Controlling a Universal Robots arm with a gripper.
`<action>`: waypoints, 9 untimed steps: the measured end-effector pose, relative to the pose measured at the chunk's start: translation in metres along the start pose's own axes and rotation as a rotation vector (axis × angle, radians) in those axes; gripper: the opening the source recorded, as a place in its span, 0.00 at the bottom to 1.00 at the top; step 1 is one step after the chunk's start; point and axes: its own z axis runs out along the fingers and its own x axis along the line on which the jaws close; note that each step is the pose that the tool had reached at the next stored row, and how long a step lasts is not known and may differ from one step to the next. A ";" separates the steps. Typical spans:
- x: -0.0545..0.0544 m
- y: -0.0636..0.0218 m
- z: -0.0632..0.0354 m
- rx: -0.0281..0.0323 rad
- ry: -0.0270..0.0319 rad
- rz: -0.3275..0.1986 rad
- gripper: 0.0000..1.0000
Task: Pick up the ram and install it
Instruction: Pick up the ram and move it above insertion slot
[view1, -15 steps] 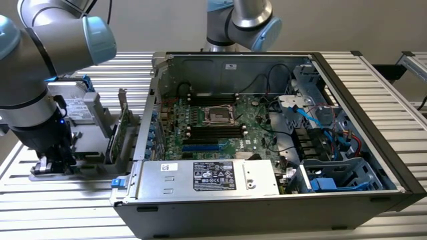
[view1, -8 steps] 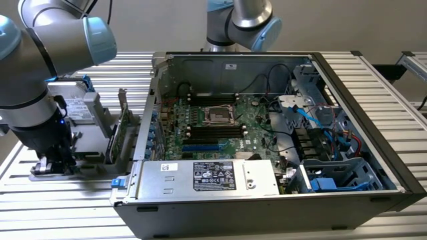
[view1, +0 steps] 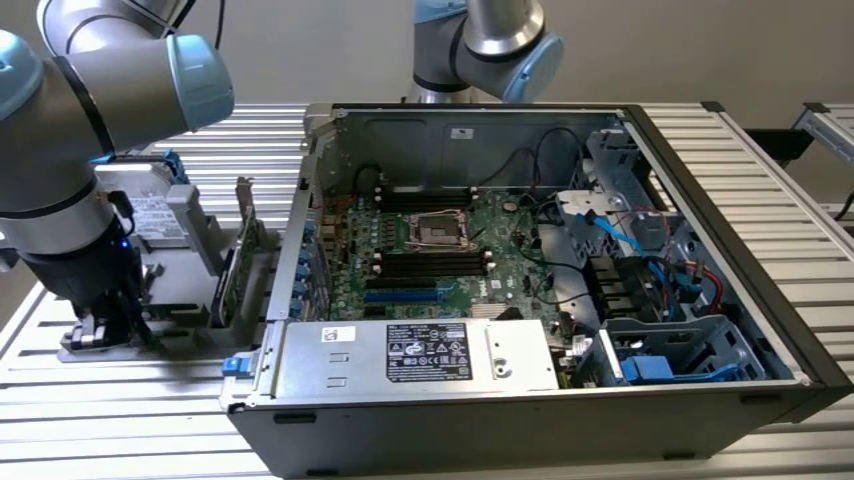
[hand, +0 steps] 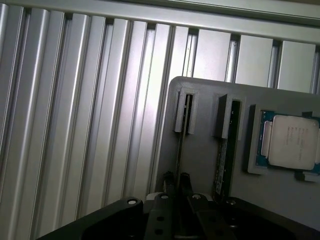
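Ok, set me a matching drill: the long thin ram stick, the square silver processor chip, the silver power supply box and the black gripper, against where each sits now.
1. ram stick
2. processor chip
3. power supply box
4. gripper

A. inside the open black computer case
B. flat in a recess of the grey holder
C. on edge in a holder slot
D. poised at the ram stick's end

Pairs: 1-C, 2-B, 3-A, 4-D

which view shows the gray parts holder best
The wrist view: the gray parts holder is close up, with its slots and a processor plain to see. The exterior view shows it beside the computer case, partly behind the arm.
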 end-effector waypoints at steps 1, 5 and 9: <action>0.000 0.0000 0.0000 -0.0001 0.0002 0.000 0.15; 0.000 0.0000 0.0001 -0.0002 0.0014 0.000 0.15; 0.000 0.0000 0.0001 -0.0002 0.0017 0.000 0.15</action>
